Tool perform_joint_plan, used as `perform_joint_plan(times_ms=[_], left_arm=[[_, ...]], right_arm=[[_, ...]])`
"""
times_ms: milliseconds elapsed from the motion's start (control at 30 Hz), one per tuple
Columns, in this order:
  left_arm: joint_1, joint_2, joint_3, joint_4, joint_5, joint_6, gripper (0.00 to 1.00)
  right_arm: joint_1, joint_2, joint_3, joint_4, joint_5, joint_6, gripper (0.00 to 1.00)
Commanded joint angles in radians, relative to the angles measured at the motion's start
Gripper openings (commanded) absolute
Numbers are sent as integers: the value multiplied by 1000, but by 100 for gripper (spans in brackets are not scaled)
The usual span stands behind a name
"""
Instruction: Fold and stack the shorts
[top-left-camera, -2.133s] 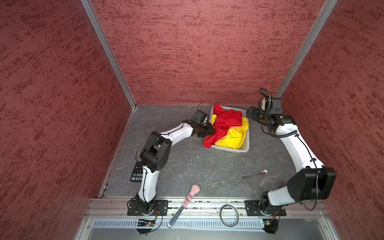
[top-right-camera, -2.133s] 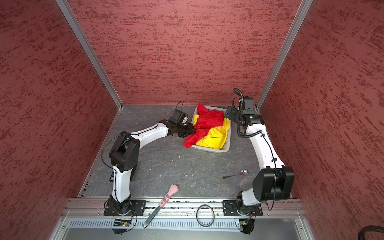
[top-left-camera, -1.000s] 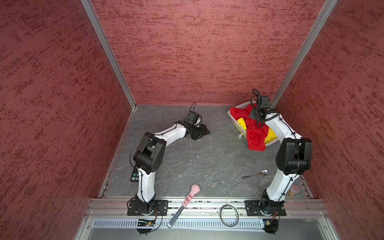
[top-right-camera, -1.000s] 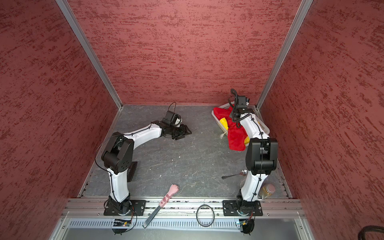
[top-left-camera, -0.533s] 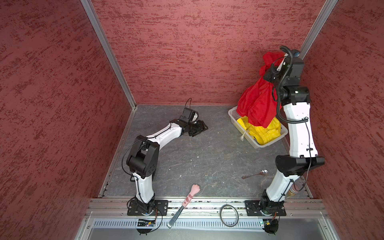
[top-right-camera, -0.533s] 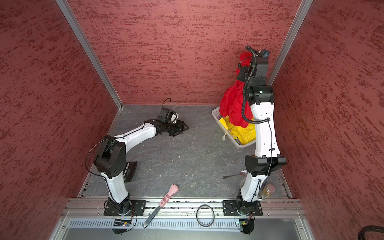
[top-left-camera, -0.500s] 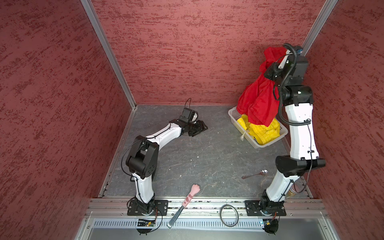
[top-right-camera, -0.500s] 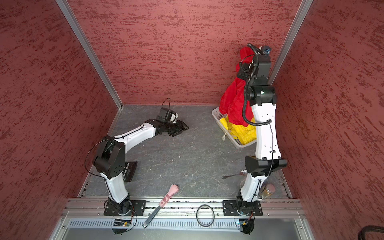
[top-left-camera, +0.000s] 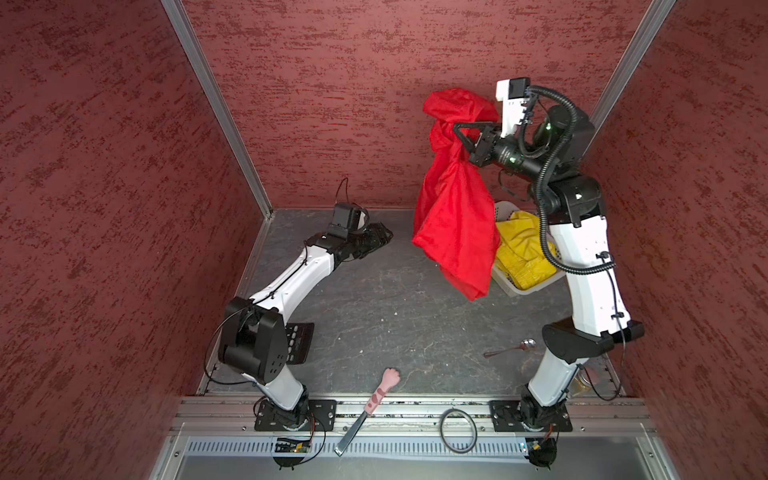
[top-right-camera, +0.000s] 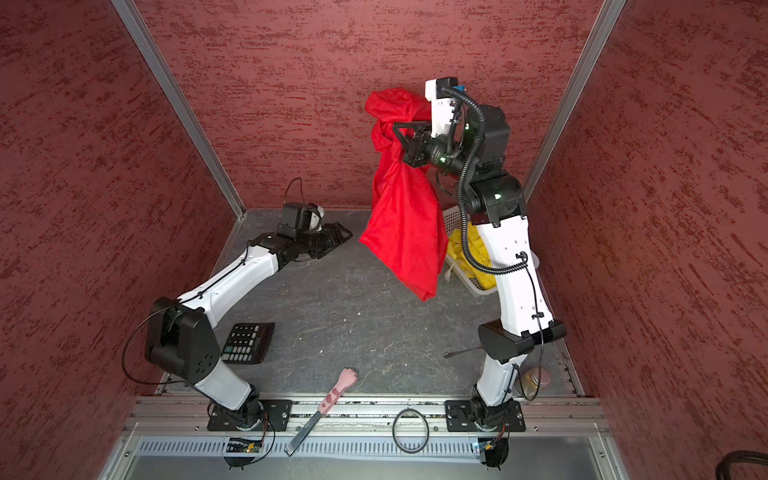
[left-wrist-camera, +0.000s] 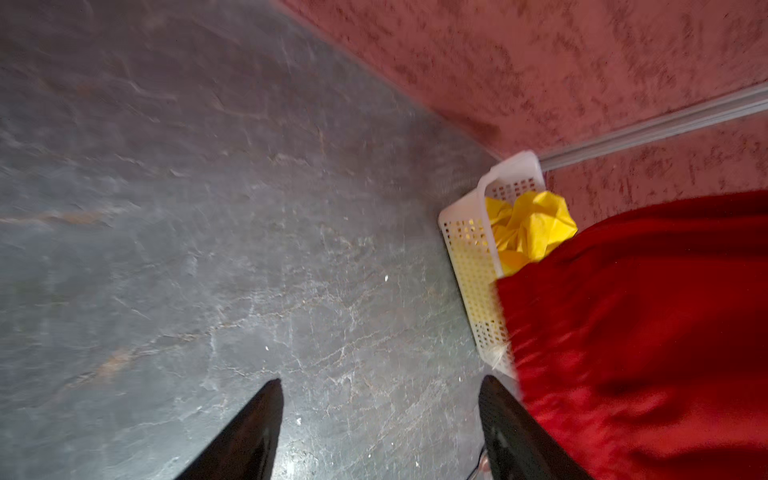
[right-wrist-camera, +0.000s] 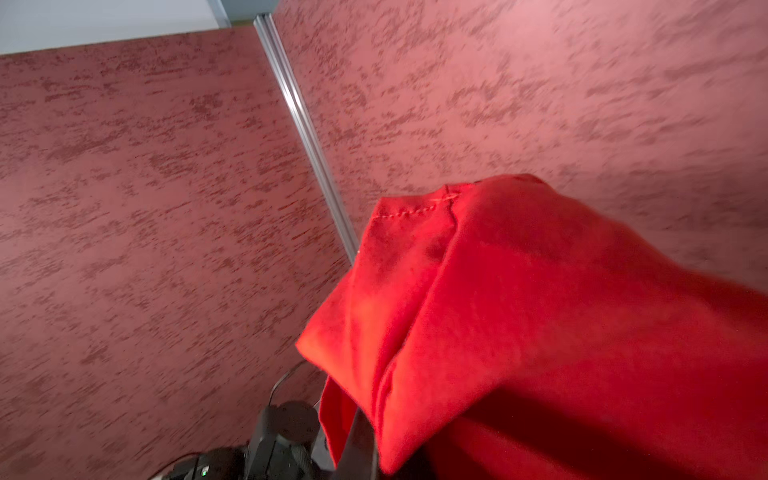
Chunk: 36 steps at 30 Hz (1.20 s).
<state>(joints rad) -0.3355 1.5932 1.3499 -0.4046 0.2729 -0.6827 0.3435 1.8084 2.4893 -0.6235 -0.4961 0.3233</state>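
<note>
Your arms (top-left-camera: 291, 278) wear white shells between black joints. A ribbed black hose (top-left-camera: 540, 208) loops down your right arm (top-left-camera: 590, 257). Black screwed plates (top-left-camera: 322, 415) anchor both. The fingers (left-wrist-camera: 249, 436) on your left gripper (left-wrist-camera: 380, 382) are black, tapered.

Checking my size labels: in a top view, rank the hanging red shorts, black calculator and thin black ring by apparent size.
1. Red fabric shorts, hanging nearer the camera.
2. Black keypad calculator.
3. Thin black ring, slightly smaller.
</note>
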Motion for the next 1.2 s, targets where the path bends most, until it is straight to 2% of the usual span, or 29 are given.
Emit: perform_joint_plan(times_ms=[0, 100, 200, 233, 267, 333, 367, 433, 533, 567, 633, 667, 733, 767, 867, 900, 1033, 1167], left_arm=[[56, -48, -51, -48, -72, 15, 76], [114, -88, -111, -53, -84, 9, 77], [158, -115, -158, -63, -91, 3, 78], [171, -121, -173, -62, -92, 3, 78], [178, -122, -184, -62, -95, 7, 78], [191, -115, -191, -78, -96, 16, 78], [195, -110, -189, -91, -97, 20, 79], [196, -97, -180, -122, -97, 38, 79], [173, -94, -186, -168, -107, 74, 79], [160, -98, -192, -182, -110, 82, 75], [120, -115, -227, -208, -111, 93, 54], [100, -122, -242, -216, -110, 95, 48], [51, -143, -290, -228, -125, 90, 44], [26, -152, -317, -233, -136, 83, 45], [-13, -145, -378, -239, -168, 51, 68], [-13, -135, -392, -237, -174, 40, 72], [-14, -84, -402, -190, -215, 25, 75], [-17, 10, -348, -98, -224, 20, 75]], right_arm=[[11, 3, -79, 42, -55, 63, 0], [11, -70, -303, 42, 74, 58, 5], [5, -195, -675, 141, 227, 66, 13], [-2, -235, -815, 181, 275, 83, 19], [-12, -265, -920, 205, 308, 98, 31], [-54, -295, -1094, 197, 382, 143, 77], [-75, -293, -1132, 163, 407, 162, 88], [-125, -277, -1171, 85, 425, 174, 96], [-139, -287, -1187, 75, 427, 111, 98], [-138, -292, -1182, 77, 417, 94, 98], [-136, -298, -1160, 84, 376, 50, 98], [-131, -300, -1153, 92, 355, 32, 97], [-119, -296, -1147, 113, 322, -3, 95], [-109, -295, -1146, 123, 310, -16, 94], [-73, -278, -1144, 132, 304, -38, 93], [-61, -272, -1144, 135, 301, -42, 93], [-32, -257, -1147, 136, 285, -59, 93], [3, -243, -1160, 134, 245, -101, 93]])
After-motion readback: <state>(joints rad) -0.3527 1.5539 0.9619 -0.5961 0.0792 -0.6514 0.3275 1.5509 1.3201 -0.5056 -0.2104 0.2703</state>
